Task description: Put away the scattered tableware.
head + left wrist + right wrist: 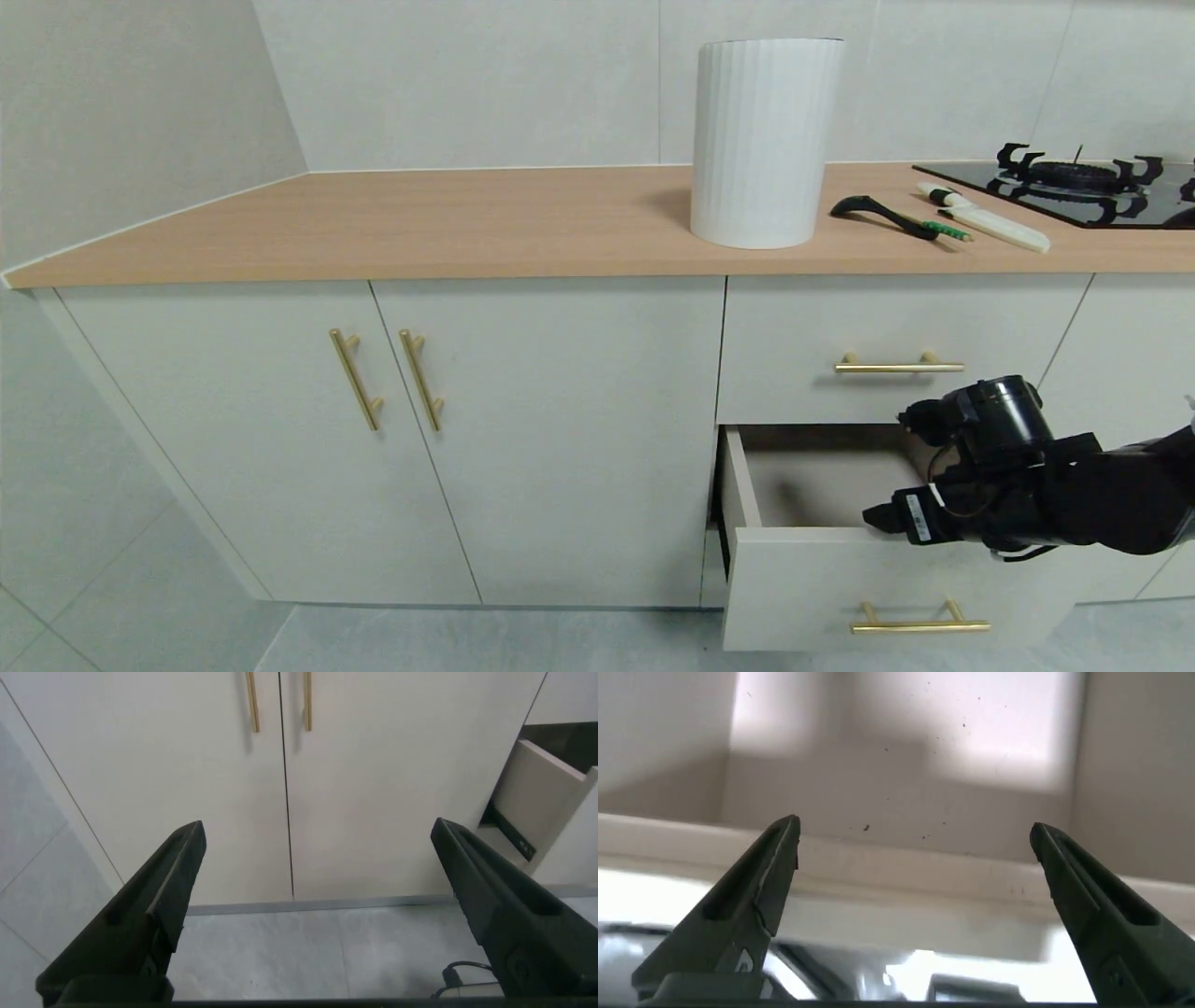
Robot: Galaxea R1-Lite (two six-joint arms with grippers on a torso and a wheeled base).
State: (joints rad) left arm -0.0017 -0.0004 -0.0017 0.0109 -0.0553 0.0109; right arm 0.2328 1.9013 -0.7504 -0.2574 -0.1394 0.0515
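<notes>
drawer open, tableware up top
my right gripper (913,831) sits spread wide and empty over the drawer (803,569) front; the ladle (882,213) and knife (990,224) lie on the counter (467,224), so rising carelessly i may clip the upper handle (898,367).

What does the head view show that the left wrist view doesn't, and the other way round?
Head view adds the counter with the white ribbed canister, black utensil, white knife and hob, plus the right gripper at the open drawer. Left wrist view adds the left gripper, fingers spread wide. Both show the double cabinet doors with gold handles, the open drawer and the floor.
</notes>
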